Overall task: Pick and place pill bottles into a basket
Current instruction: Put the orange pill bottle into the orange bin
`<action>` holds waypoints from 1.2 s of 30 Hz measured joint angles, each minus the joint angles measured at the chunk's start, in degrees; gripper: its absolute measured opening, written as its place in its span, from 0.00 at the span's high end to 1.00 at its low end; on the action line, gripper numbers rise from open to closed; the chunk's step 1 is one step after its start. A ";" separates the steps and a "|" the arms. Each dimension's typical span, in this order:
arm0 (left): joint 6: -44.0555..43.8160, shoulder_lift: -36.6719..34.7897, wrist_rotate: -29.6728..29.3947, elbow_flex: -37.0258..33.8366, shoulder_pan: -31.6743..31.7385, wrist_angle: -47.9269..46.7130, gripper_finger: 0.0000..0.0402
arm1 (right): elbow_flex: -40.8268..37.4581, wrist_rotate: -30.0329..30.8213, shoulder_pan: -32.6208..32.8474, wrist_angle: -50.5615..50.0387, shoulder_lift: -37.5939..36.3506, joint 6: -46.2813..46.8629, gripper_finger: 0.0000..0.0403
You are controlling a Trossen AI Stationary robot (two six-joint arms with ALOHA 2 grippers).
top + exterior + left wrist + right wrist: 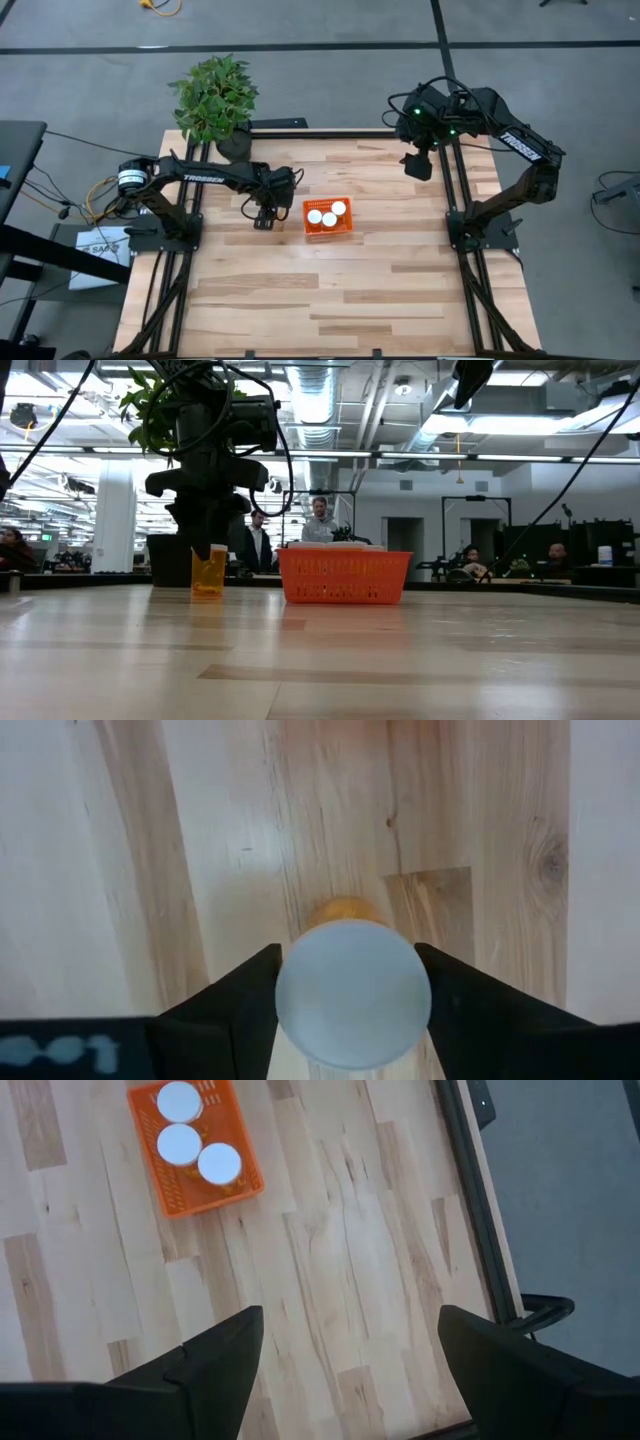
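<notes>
Plant pot (232, 146) behind left gripper (265, 218) | basket (329, 220) beside, unobstructed

Counts: 4 pill bottles total, 3 in the basket (329, 231) (white caps (328, 214) visible), 1 bottle (209, 571) outside it on the surface (330, 290). 1 basket. 1 potted plant (215, 97). 2 arms, 2 grippers.

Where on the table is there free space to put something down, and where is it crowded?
Free: the wide wooden table strip nearer than the small orange mesh basket, and the stretch between the basket and the right gripper. Crowded: around the left gripper, shut on an orange white-capped pill bottle beside the basket.
</notes>
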 joint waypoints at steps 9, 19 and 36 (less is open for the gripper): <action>-0.17 0.00 0.11 0.00 -0.04 -0.01 0.48 | 0.00 0.01 -0.01 0.02 0.00 -1.07 0.26; -0.07 -0.17 -2.76 5.40 -0.04 -3.54 0.49 | 0.00 -0.01 -0.10 -0.04 0.00 -2.29 0.26; 2.26 -0.20 -5.63 20.69 -0.35 -8.69 0.49 | 0.04 0.02 -0.59 -0.43 -1.14 -5.12 0.26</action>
